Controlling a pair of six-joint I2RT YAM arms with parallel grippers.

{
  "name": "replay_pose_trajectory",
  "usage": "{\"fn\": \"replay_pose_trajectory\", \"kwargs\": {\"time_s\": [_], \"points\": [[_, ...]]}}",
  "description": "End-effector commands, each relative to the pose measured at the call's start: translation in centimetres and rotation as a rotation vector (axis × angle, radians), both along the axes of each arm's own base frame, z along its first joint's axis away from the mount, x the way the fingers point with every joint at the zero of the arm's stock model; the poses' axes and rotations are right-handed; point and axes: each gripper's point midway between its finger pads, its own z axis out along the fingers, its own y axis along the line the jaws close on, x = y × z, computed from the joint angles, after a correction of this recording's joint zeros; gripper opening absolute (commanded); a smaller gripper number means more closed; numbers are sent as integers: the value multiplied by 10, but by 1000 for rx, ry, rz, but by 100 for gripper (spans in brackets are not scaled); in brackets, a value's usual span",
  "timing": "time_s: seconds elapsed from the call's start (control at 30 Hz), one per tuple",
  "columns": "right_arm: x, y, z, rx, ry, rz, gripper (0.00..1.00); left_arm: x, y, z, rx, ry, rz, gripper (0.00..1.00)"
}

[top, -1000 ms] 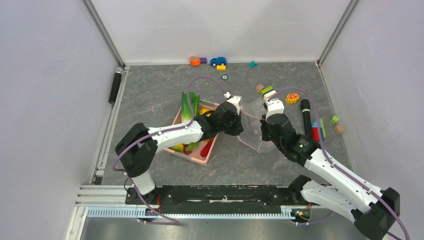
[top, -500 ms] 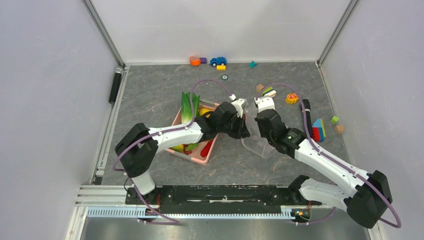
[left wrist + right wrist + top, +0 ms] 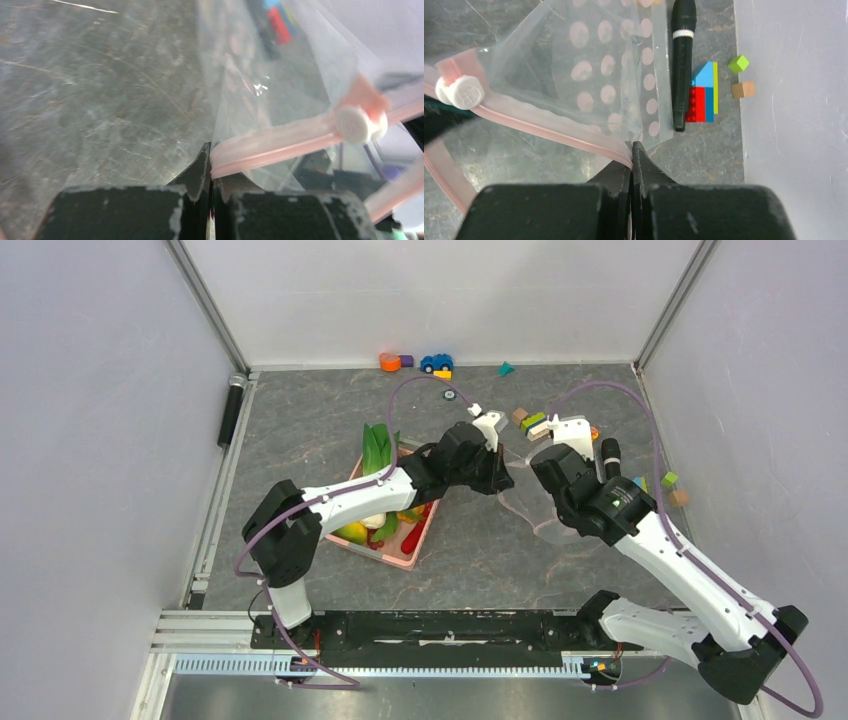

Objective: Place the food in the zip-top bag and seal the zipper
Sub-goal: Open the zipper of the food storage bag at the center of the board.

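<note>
In the right hand (image 3: 632, 146), zipper (image 3: 549, 131) pinched, seemingly taut

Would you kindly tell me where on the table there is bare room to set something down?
Bare: the far-left stretch between the black cylinder and the basket, and the near middle between the bag and the rail. Crowded: the right side, with the microphone and blocks.
</note>
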Motion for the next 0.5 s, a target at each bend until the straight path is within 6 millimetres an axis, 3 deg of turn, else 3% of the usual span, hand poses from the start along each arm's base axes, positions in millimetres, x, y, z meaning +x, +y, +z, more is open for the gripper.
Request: {"fn": "replay_pose_trajectory", "kwargs": {"time_s": [0.0, 0.13, 0.23, 0.33, 0.47], "points": [[-31, -32, 1, -62, 66, -81, 0, 44, 41, -22, 187, -48, 243, 2], [-39, -29, -25, -61, 137, -57, 0, 69, 84, -37, 356, -92, 448, 2], [-37, -26, -34, -64, 150, -53, 0, 76, 103, -44, 433, -121, 516, 2], [-28, -16, -34, -33, 131, -28, 0, 74, 103, -51, 456, -129, 480, 5], [-9, 20, -36, 89, 74, 100, 0, 57, 78, -58, 384, -111, 303, 13]]}}
